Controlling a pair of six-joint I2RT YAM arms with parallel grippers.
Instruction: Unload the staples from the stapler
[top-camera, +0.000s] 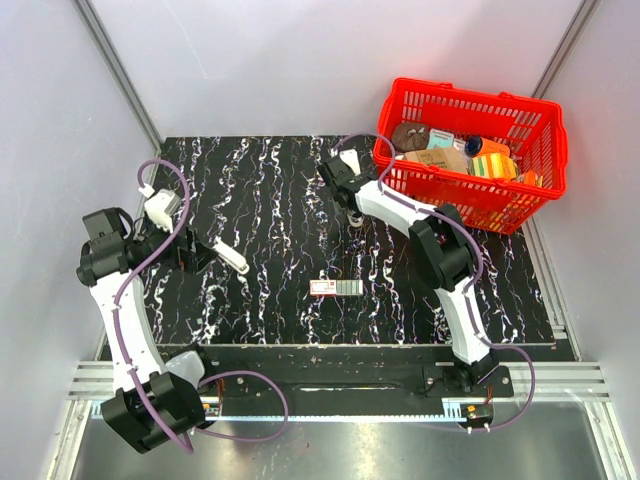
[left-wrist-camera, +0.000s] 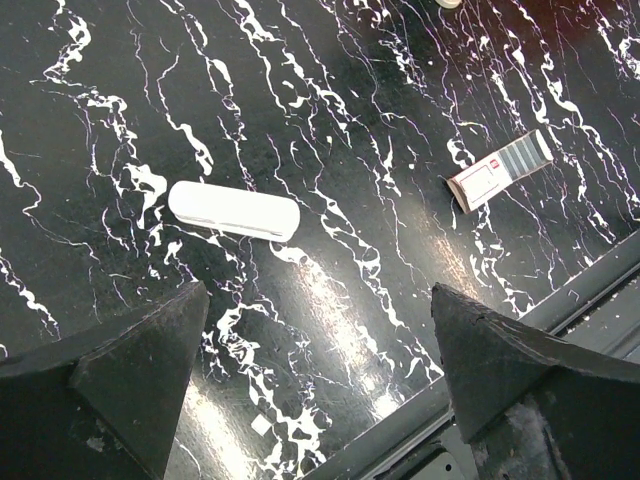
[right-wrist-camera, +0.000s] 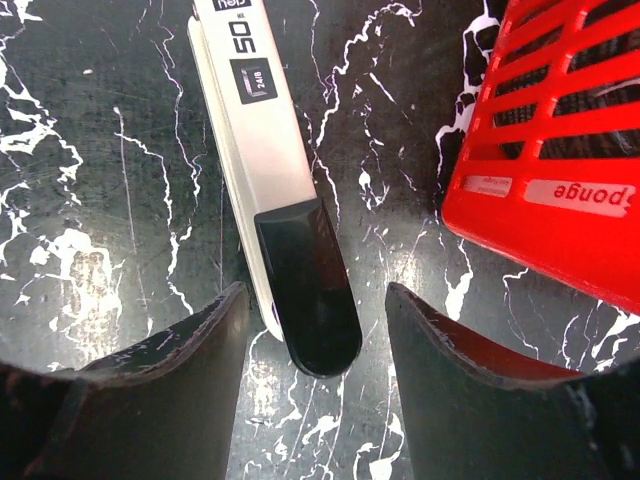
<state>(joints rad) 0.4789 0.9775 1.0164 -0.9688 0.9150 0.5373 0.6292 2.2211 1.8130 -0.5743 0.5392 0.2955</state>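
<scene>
The left arm (top-camera: 112, 310) stands on its base at the near-left corner. Its white lower link climbs and leans outward to a black elbow, and from there the forearm folds back inward. The left hand (left-wrist-camera: 315, 300) is tipped forward and down, its two dark fingers (left-wrist-camera: 130, 385) spread wide apart. The right arm (top-camera: 450, 290) is based at near right. Its upper link rises away from the base, and the white forearm is stretched far forward and across toward the left. The right hand (right-wrist-camera: 315, 300) points steeply down at the end of that reach, its fingers parted and not clamped.
</scene>
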